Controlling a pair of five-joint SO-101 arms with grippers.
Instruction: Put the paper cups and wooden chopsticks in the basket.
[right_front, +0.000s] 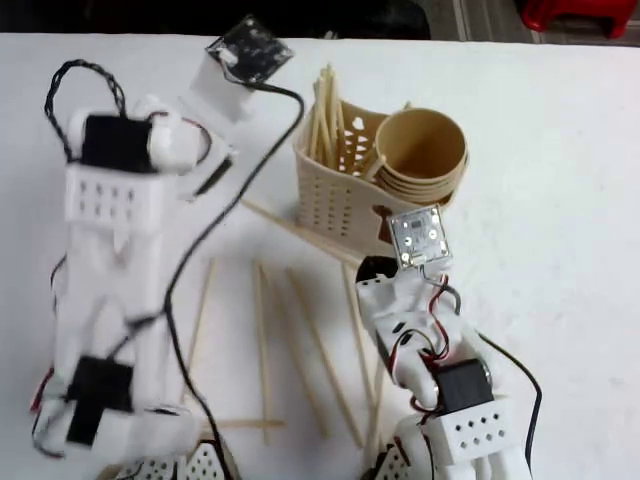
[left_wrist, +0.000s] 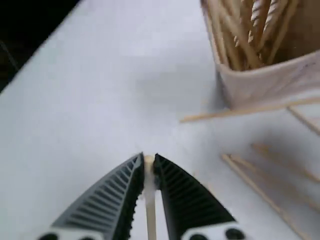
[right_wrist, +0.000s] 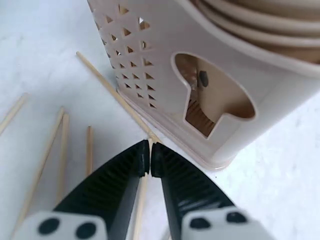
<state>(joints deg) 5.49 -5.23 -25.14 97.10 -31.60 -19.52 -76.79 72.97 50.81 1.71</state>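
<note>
White table (right_front: 560, 150) carries the basket (right_front: 335, 205) at far centre, holding cups (right_front: 425, 150) and chopsticks (right_front: 325, 115). Loose chopsticks (right_front: 262, 340) lie nearer, between the arms.

Left wrist view: left gripper (left_wrist: 149, 159) is clamped on a chopstick (left_wrist: 150, 215), near the basket.

Right wrist view: right gripper (right_wrist: 150, 147) is closed and empty just beside the basket wall.
</note>
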